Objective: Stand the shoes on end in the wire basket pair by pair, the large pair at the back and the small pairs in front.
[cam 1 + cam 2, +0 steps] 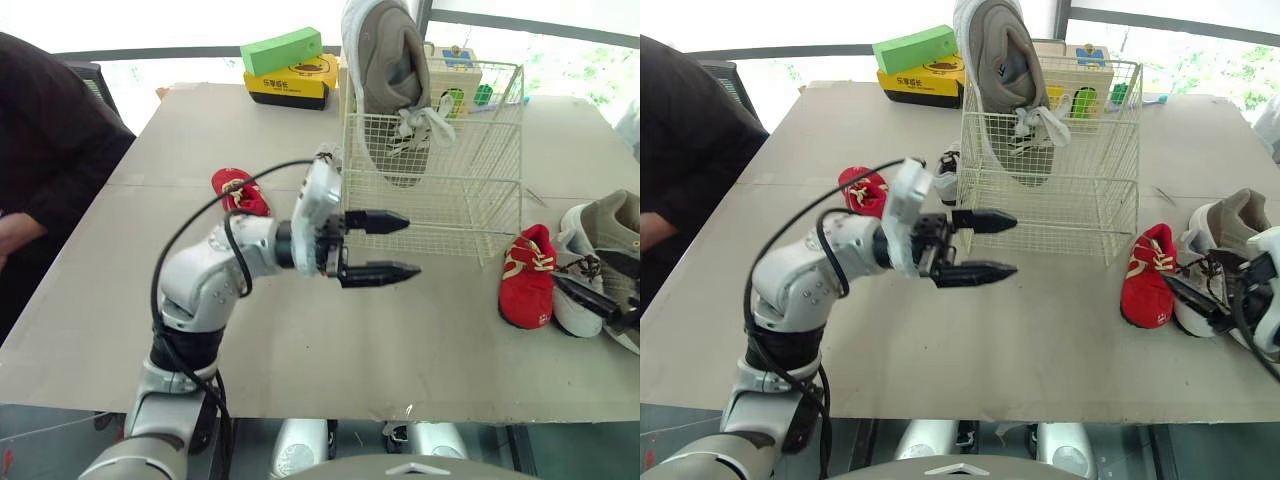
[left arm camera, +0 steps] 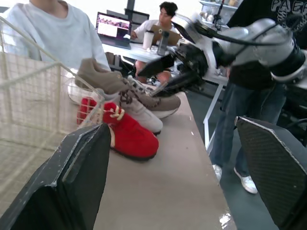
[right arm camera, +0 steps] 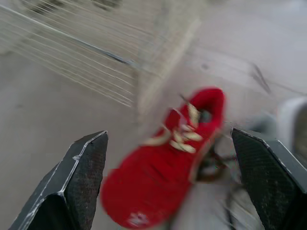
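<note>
- Wire basket (image 1: 470, 200): one. It stands on the bench (image 1: 300, 340), right of centre toward the far side.
- Person in a dark sleeve (image 1: 50, 150): one, at the bench's left edge.
- Large grey shoe (image 1: 385, 80): one. It stands on end in the basket's far left corner, toe down, with its heel rising above the rim.
- Trainers: two. A grey trainer (image 1: 612, 225) and a white trainer (image 1: 572, 295) lie touching at the bench's right edge.
- Boxes: two. A green box (image 1: 282, 50) sits on a yellow box (image 1: 288, 85) at the far edge, left of the basket.
- Red shoes: two. The right red shoe (image 1: 527, 275) lies just right of the basket, against the white trainer. The left red shoe (image 1: 240, 192) lies left of the basket, partly behind the left arm.
- Small white shoe (image 1: 948, 160): one, just left of the basket in the right eye view.
- Left gripper (image 1: 412, 246): released and empty, fingers spread, above the bench at the basket's near left corner.
- Right gripper (image 2: 148, 82): released and empty. The left wrist view shows it above the trainers. The right wrist view shows the right red shoe ahead between its fingers.
</note>
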Controlling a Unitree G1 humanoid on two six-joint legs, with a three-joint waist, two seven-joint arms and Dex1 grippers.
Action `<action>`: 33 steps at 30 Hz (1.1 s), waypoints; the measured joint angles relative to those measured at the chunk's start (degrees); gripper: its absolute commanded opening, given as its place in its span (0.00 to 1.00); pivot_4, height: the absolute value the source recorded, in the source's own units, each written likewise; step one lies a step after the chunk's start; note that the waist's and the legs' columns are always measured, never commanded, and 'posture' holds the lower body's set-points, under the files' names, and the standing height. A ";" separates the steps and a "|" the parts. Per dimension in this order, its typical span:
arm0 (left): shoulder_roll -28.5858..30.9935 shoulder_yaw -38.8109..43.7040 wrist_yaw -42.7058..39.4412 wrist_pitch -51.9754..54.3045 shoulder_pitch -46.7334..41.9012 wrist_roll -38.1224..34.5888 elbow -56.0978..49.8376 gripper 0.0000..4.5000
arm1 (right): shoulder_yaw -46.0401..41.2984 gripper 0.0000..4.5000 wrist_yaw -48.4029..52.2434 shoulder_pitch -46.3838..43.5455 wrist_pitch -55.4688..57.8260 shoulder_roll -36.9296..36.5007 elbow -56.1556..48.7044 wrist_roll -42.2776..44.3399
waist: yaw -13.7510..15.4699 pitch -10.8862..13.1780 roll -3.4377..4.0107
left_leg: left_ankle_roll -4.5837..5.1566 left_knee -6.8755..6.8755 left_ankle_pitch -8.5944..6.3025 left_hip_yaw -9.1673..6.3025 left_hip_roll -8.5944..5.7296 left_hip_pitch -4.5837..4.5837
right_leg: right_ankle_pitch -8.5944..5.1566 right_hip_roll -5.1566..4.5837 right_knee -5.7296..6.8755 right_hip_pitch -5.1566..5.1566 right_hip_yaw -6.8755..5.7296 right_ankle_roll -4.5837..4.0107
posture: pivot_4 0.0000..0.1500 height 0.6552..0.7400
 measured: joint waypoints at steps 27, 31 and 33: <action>-3.06 -8.48 -2.54 -15.01 -0.63 7.27 2.46 1.00 | 60.60 0.76 32.41 -63.27 -16.13 -10.80 79.24 -52.67 | -1.12 -0.07 -0.03 | 0.00 -0.10 0.00 0.15 0.02 -0.07 | 0.18 0.13 -0.11 -0.16 0.14 0.11 | 1.00 1.00; -4.21 -8.69 -1.63 -16.16 0.59 7.61 2.49 1.00 | 60.96 0.39 38.57 -68.32 -14.88 -6.65 88.75 -55.64 | -1.28 -0.55 -0.81 | 0.01 -0.07 -0.01 0.10 0.04 0.06 | 0.23 0.06 -0.16 0.02 0.08 0.02 | 1.00 1.00; -4.64 -8.70 -1.98 -16.62 0.57 7.58 2.80 1.00 | 60.16 0.18 38.45 -68.67 -14.72 -6.33 90.29 -56.40 | -1.22 -0.62 -0.88 | 0.01 -0.07 -0.01 0.07 0.04 0.09 | 0.23 0.04 -0.16 0.06 0.04 -0.04 | 1.00 1.00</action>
